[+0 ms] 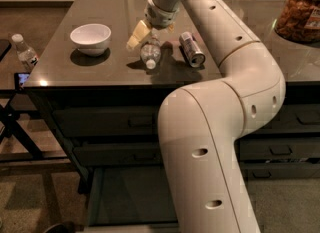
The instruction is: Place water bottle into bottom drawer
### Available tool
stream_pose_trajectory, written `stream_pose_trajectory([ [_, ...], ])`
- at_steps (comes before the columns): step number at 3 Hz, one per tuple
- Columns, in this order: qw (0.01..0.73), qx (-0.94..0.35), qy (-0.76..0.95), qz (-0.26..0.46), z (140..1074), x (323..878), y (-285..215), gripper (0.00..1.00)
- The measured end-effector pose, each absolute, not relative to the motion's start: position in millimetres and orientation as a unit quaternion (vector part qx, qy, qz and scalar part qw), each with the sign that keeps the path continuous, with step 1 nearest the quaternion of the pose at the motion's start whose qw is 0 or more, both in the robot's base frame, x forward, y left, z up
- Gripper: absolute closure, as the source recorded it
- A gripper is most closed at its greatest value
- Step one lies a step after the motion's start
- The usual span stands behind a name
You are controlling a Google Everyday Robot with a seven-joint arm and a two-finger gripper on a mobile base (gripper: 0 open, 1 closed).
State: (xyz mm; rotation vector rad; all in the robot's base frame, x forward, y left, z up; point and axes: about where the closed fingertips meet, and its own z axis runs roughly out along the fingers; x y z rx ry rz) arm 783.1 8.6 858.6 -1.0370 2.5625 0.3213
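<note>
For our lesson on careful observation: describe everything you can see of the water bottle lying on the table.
The bottle is small and looks like clear, ribbed plastic with a white cap. It lies on its side on the dark table, with the cap pointing toward the camera. The bowl is to its left in the picture and the can to its right, both apart from it. The gripper sits right over its far end; contact cannot be told.
</note>
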Motion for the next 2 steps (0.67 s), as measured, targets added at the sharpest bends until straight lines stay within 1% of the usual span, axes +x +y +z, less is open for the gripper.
stream_pose_trajectory([
  [1,0.178,-0.363,0.909,0.097,848.6,791.4,-0.1,0.00],
  [2,0.178,-0.363,0.910,0.096,847.7,792.3,-0.7,0.17],
])
